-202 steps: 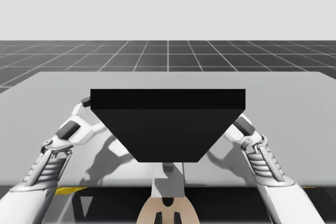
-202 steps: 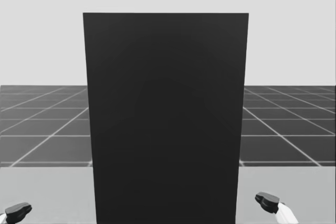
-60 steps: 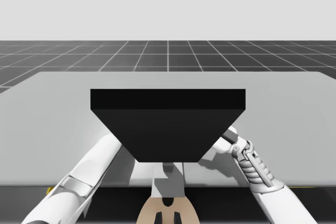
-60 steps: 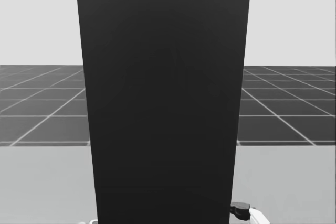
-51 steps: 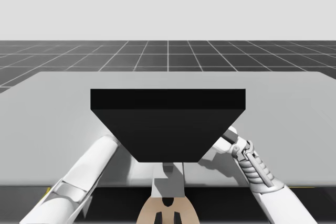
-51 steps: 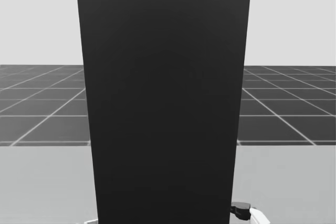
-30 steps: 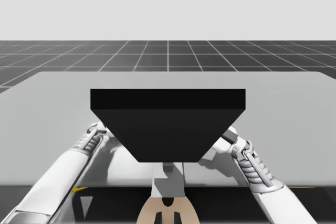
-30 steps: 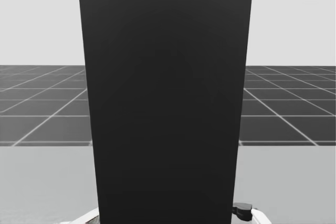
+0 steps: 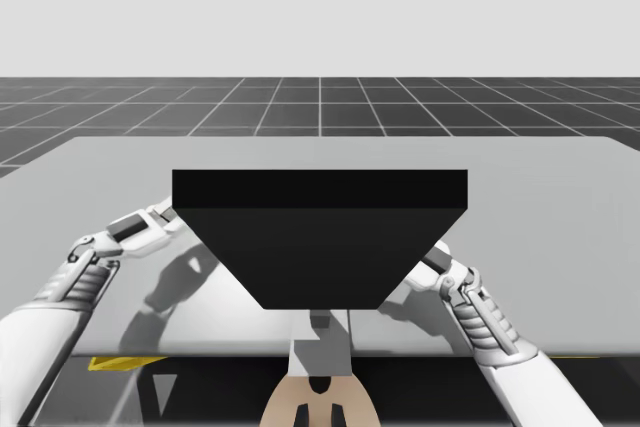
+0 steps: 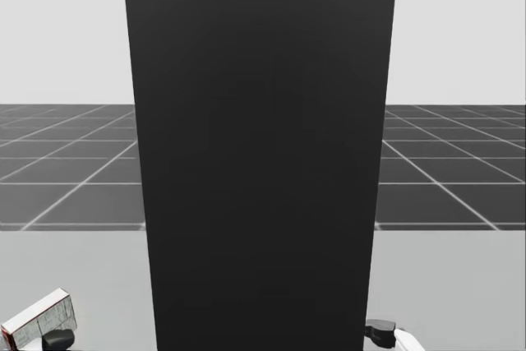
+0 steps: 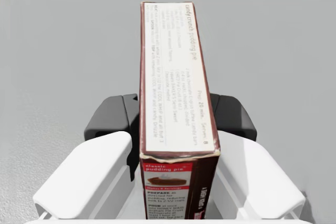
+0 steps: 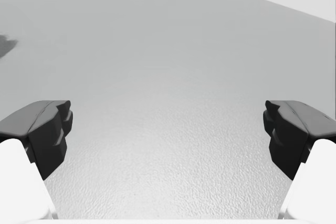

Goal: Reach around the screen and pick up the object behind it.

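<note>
Fingers (image 11: 113, 116) of the robot's left gripper (image 11: 170, 116) pinch the slim maroon box (image 11: 176, 77) across its broad faces in the left wrist view. It looks like light, stiff card, probably dentable, so a mid-body hold suits. Right wrist view: the right gripper (image 12: 168, 124) is spread wide over the desk (image 12: 168, 35), holding nothing. Head view: the box sits low, left of the screen (image 10: 263, 162).
</note>
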Controlling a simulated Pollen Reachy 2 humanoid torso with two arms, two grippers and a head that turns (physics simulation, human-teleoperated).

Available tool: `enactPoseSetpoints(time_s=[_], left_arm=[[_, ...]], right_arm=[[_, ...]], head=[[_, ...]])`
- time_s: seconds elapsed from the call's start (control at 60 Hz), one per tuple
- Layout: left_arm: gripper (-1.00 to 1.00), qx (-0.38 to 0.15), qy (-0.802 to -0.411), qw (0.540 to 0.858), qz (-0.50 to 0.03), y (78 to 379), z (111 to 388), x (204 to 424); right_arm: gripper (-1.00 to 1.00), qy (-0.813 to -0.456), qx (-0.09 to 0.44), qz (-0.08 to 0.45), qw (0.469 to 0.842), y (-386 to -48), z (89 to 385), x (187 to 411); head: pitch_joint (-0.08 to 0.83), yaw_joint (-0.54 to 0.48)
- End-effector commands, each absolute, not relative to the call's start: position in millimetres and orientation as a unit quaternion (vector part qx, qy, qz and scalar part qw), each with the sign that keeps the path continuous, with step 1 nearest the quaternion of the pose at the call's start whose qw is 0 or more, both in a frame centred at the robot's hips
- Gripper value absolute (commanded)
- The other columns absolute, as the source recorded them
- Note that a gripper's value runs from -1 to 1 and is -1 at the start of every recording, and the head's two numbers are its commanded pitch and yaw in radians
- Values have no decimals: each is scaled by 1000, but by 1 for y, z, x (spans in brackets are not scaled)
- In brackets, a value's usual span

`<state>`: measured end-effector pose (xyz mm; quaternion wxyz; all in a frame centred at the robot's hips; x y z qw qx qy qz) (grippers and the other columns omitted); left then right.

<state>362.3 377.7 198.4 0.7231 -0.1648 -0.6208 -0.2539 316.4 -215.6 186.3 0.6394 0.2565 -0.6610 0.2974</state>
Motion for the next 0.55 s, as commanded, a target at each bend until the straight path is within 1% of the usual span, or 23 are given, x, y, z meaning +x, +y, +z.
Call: enactPoseSetpoints(time_s=[0.017, 0.15, 0.217, 0.25, 0.267, 0.317, 0.333, 0.433, 0.55], left_arm=[[1000, -143, -657, 696, -252, 389, 241, 365], [1000, -131, -674, 682, -252, 391, 269, 366], [1000, -123, -685, 672, -254, 393, 288, 365], [1000, -121, -688, 669, -253, 393, 293, 366], [1000, -118, -692, 666, -253, 394, 300, 366], [1000, -114, -695, 663, -254, 394, 308, 367], [1000, -112, -699, 659, -253, 394, 315, 367], [1000, -102, -710, 648, -256, 393, 334, 369], [1000, -95, -731, 628, -249, 387, 359, 370]], right_arm=[[-1000, -662, 256, 296, 639, -216, 187, 317], [-1000, -662, 256, 296, 639, -217, 187, 317], [-1000, -663, 256, 296, 639, -217, 187, 316], [-1000, -663, 256, 296, 639, -217, 187, 316], [-1000, -663, 256, 295, 639, -217, 187, 316], [-1000, -663, 256, 295, 638, -217, 187, 316], [-1000, -663, 256, 295, 638, -217, 187, 316], [-1000, -664, 254, 294, 639, -217, 187, 317], [-1000, -667, 247, 287, 642, -218, 186, 320]], head=[[103, -8], [103, -10], [103, -11], [103, -11], [103, -11], [102, -11], [102, -11], [101, -12], [102, -12]])
